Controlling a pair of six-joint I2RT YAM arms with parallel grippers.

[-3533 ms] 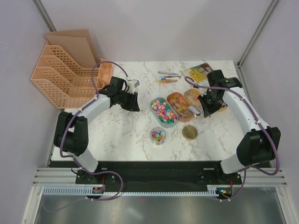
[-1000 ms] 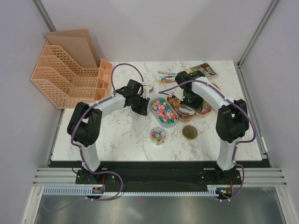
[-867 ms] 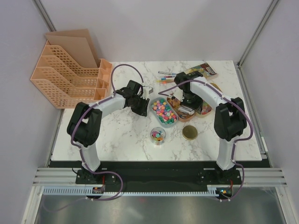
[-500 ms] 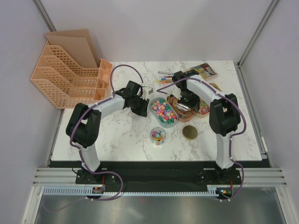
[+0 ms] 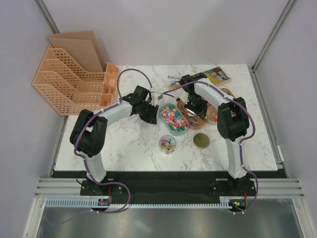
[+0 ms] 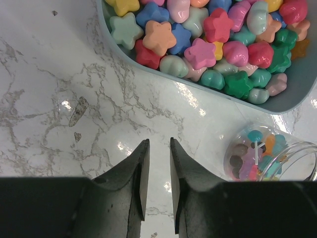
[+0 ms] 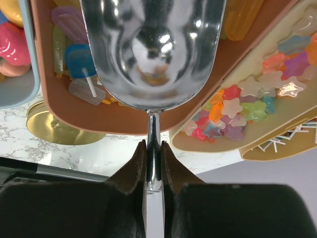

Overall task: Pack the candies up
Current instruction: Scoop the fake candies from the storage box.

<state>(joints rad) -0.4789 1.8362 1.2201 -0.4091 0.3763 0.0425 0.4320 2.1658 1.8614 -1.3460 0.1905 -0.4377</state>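
Candies (image 6: 208, 34), stars and shells in many colours, are lying heaped in the blue tray (image 6: 302, 79). They are only sharp from the left wrist, where the left end effector (image 6: 157, 144) is hovering over bare tabletop (image 6: 49, 99) just beside that tray, its fingers nearly together with nothing between them and a small jar (image 6: 267, 153) of sweets near. The right wrist is showing what the overhead view is blurring: the right end effector (image 7: 153, 146) pinching the handle of a metal scoop (image 7: 153, 49) above the orange tray (image 7: 99, 119) of lollipops (image 7: 79, 64), with a cream tray (image 7: 198, 143) and a gold lid (image 7: 49, 124) beside it.
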